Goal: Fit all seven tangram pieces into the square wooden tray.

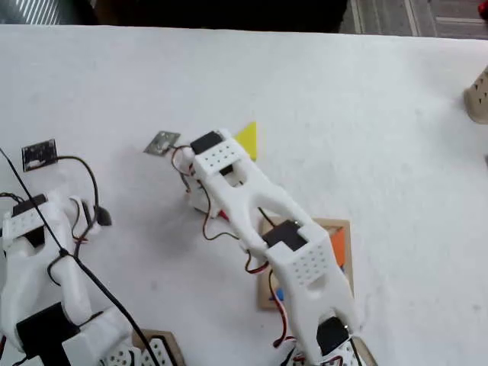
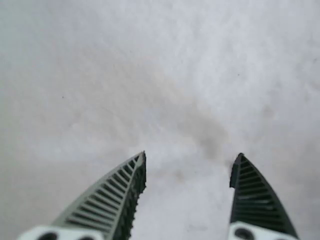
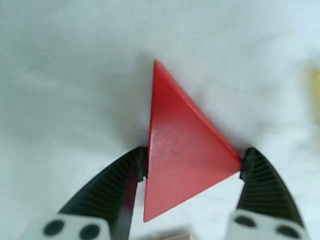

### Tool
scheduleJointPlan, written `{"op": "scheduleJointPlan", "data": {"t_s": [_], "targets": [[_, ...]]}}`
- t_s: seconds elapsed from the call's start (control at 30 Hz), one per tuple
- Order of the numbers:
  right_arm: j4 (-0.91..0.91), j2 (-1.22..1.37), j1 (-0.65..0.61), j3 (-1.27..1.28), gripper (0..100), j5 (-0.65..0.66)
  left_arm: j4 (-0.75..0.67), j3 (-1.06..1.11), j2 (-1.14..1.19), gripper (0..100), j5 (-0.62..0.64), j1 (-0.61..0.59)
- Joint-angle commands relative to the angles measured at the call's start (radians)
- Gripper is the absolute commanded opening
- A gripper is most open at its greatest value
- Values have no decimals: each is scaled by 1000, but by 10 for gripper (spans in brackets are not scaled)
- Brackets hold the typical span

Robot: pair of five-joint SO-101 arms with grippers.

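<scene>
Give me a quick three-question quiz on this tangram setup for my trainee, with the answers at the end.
1. True or false: the left gripper holds a piece.
2. The triangle between the right gripper's fingers is: A green, B red, C purple.
3. Fill in: the orange piece lies in the wooden ____.
Key: 1 false; 2 B; 3 tray.

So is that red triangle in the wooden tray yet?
Not yet: the red triangle is held between the right hand's fingers, over the white table.
</scene>
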Motion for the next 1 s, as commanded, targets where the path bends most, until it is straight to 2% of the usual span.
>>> {"op": "scheduleJointPlan", "data": {"t_s": [0.0,0.5,0.73,0.97], "targets": [[2,5,8,-6,186,-25,3,-5,-41,269,0,-7],[51,-44,13,-6,184,-26,3,-5,-41,269,0,-7],[61,-119,70,0,184,-26,3,-5,-41,269,0,-7],[91,-162,76,2,184,-26,3,-5,-41,269,0,-5]]}}
